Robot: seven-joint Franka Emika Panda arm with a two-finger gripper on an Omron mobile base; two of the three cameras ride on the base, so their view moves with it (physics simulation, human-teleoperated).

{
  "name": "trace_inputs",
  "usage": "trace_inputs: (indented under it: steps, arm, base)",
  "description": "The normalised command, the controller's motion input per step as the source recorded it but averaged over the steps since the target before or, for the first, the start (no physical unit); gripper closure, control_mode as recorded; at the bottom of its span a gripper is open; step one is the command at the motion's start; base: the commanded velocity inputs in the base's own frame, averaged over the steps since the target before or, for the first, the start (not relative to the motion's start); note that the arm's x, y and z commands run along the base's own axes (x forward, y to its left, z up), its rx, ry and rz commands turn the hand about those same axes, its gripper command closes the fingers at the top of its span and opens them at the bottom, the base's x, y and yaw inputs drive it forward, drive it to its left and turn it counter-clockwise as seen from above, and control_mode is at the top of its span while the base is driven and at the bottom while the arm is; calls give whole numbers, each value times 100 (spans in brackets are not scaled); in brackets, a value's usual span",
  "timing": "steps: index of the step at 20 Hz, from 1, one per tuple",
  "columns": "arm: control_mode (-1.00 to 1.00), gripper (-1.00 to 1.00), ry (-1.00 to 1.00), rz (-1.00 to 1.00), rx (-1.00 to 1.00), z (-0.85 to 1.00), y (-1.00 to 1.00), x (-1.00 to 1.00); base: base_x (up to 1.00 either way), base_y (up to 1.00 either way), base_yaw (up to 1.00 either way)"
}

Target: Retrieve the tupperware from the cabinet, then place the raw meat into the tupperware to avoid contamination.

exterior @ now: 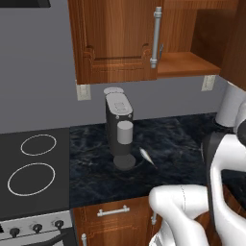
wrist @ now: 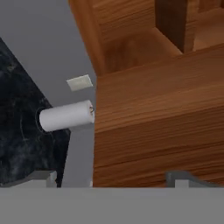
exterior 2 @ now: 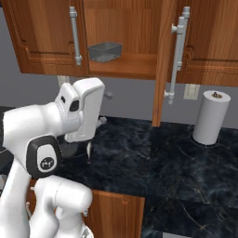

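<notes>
The cabinet [exterior 2: 42, 42] hangs above the counter with its middle compartment standing open. Inside, on the shelf, sits the grey semi-clear tupperware [exterior 2: 104, 51]. The raw meat [exterior: 147, 156], a pale pointed sliver, lies on the dark counter just right of the coffee machine [exterior: 119, 129]; it also shows as the raw meat [exterior 2: 89, 151] beside my arm. In the hand view my gripper [wrist: 113, 179] is open, its tips wide apart with nothing between them. It faces the cabinet [wrist: 153, 122] wood, well away from both the tupperware and the meat.
The open cabinet door [exterior 2: 162, 60] sticks out edge-on over the counter, with its bar handle [exterior 2: 175, 56]. A white paper-towel roll [exterior 2: 211, 116] stands at the back right, and a stovetop [exterior: 33, 163] lies at the left. Drawer fronts [exterior: 113, 211] run below the counter edge.
</notes>
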Motion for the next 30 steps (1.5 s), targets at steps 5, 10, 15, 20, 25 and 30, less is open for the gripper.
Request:
trace_inputs:
  steps: [5, 10, 15, 20, 25, 30]
  arm:
    - [-100, -100, 0, 13, 20, 14, 41, -21]
    - [-100, -100, 2, 15, 22, 8, 36, -19]
    - [-100, -100, 0, 17, 24, 0, 31, -24]
    - [-100, -100, 0, 16, 28, 0, 26, -28]
    - [-100, -100, -2, 13, 28, 0, 34, -21]
    - [-100, -100, -9, 9, 26, 0, 47, -8]
  base:
    - [0, 0, 0]
    - [0, 0, 0]
    - [0, 0, 0]
    - [0, 0, 0]
    - [0, 0, 0]
    - [0, 0, 0]
